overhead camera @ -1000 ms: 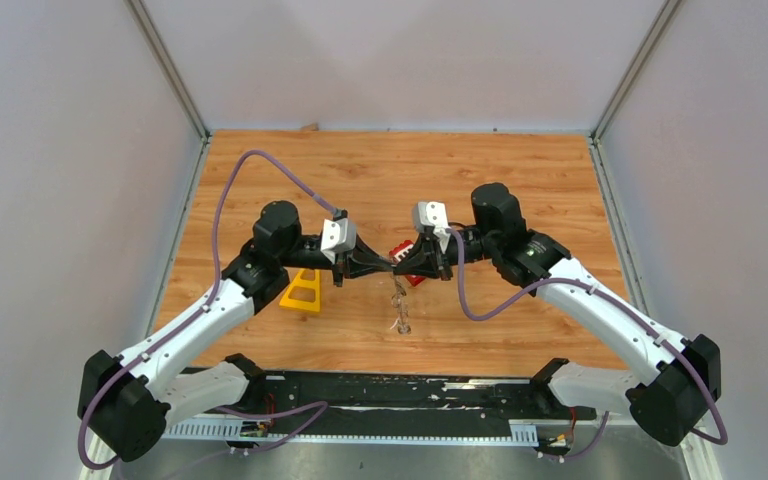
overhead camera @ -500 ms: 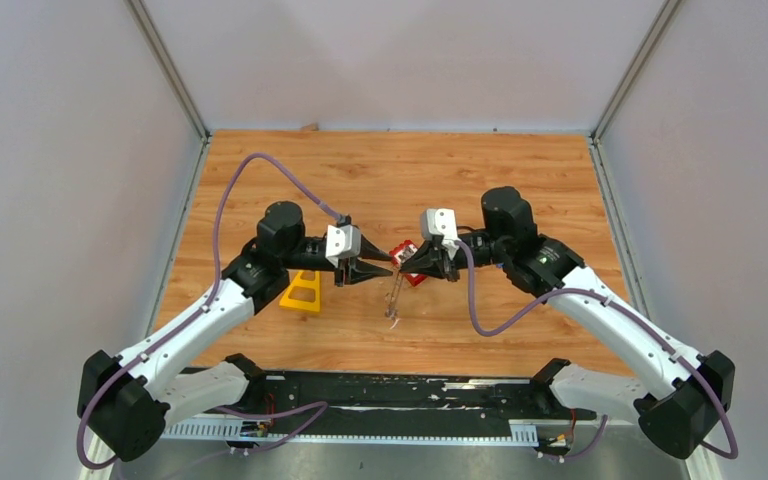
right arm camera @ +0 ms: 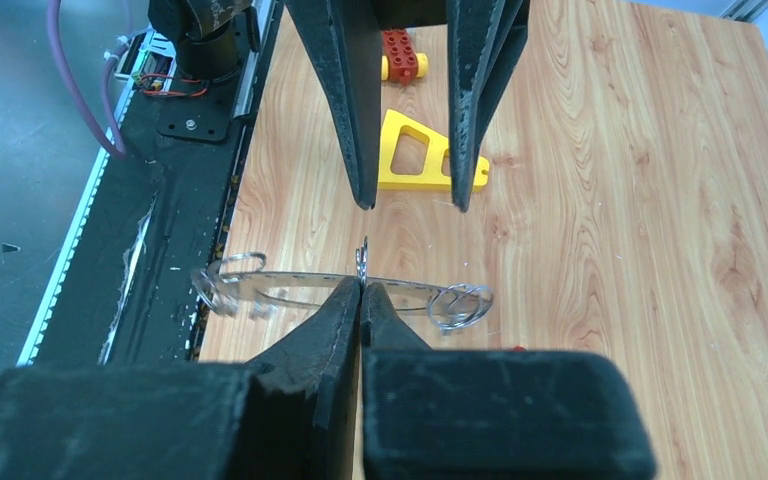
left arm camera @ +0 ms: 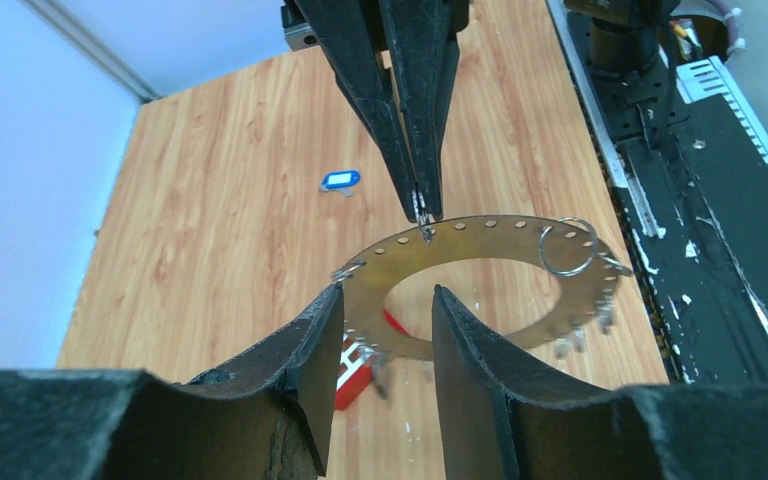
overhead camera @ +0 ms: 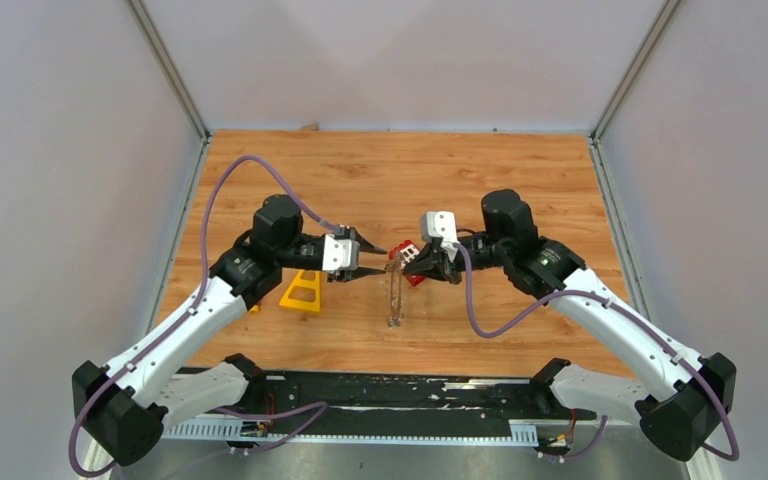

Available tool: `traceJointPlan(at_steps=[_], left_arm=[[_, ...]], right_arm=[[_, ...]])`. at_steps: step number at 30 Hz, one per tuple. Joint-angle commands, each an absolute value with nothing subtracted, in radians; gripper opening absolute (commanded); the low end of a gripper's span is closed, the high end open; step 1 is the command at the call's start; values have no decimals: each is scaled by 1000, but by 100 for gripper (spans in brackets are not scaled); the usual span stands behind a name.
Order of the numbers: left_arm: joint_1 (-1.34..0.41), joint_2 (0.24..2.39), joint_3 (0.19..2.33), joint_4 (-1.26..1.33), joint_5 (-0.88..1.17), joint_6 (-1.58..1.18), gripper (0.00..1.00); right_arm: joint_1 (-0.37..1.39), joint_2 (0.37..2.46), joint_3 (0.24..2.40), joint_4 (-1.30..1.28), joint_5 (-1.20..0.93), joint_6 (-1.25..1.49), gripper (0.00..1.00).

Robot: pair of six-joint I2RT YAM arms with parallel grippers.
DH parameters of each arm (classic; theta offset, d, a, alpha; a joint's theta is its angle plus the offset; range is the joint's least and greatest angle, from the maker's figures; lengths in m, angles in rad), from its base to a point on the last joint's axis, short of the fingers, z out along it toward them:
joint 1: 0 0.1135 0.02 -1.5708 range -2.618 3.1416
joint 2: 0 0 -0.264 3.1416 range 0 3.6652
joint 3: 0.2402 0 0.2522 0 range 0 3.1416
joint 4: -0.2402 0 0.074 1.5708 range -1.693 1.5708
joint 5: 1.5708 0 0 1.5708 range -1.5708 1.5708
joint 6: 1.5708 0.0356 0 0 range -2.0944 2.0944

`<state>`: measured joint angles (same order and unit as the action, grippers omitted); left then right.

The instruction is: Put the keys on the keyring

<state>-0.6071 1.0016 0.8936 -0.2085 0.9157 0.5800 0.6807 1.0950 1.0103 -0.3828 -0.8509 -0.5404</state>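
Holding ring by rim in closed right jaws, above bench, with left jaws open beside. Blue key well apart on bench. Seems edge-only pinch: risks swivelling or dropping.

We see a thin, shiny metal keyring, a smooth, grained wooden table, and a glossy yellow plastic frame.

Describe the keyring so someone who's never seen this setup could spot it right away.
Look above the middle of the wooden table, between the left tool and the right tool. The keyring hangs there, its edge pinched by the right one: a flat metal ring pierced with small holes, unlike the solid red block and yellow frame nearby.
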Motion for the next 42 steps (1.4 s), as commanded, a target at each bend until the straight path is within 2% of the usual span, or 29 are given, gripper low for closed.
traceJointPlan(at_steps=[1,11,23,36,42], left_arm=[[-606,1036,911,-192,1000,622,44],[-608,1059,837,62,1069,470,36],[-630,1047,795,110,1089,442,26],[-629,996,787,56,1067,492,28],[-629,1021,791,110,1074,445,26]], right_arm=[[687,1071,1003,-291,-891,-498,0],[682,1098,1005,-231,-944,-427,0],[676,1097,998,-210,-954,-413,0],[662,1085,980,-200,-940,-421,0],[662,1094,984,-198,-951,-417,0]])
